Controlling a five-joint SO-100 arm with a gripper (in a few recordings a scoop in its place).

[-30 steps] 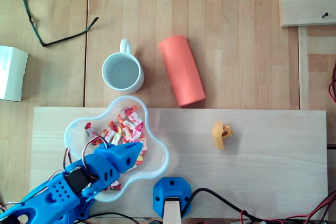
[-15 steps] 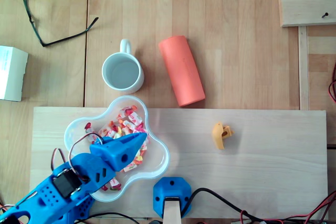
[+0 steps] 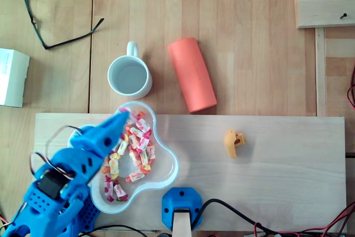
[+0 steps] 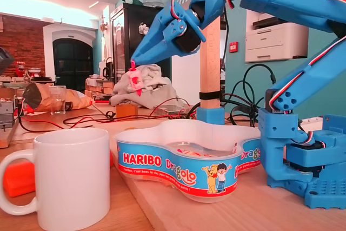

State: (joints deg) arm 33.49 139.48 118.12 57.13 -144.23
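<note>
My blue gripper (image 3: 123, 116) hangs above the far rim of a clear Haribo tub (image 3: 168, 166), close to the white mug (image 3: 129, 76). In the fixed view the gripper (image 4: 133, 64) is high above the tub (image 4: 178, 172), shut on one red and white wrapped candy (image 4: 134, 81) that dangles from its tip. Several more wrapped candies (image 3: 136, 147) lie in the tub. The mug (image 4: 70, 183) stands upright and looks empty from above.
An orange cylinder (image 3: 192, 74) lies beside the mug. A small yellow piece (image 3: 234, 143) sits on the board to the right. A blue mount with a wooden post (image 3: 181, 206) stands at the front edge. Glasses (image 3: 55, 10) and a white box (image 3: 11, 77) lie far left.
The gripper has swung from the tub's front middle to its far rim, toward the mug, and the arm has shifted left.
</note>
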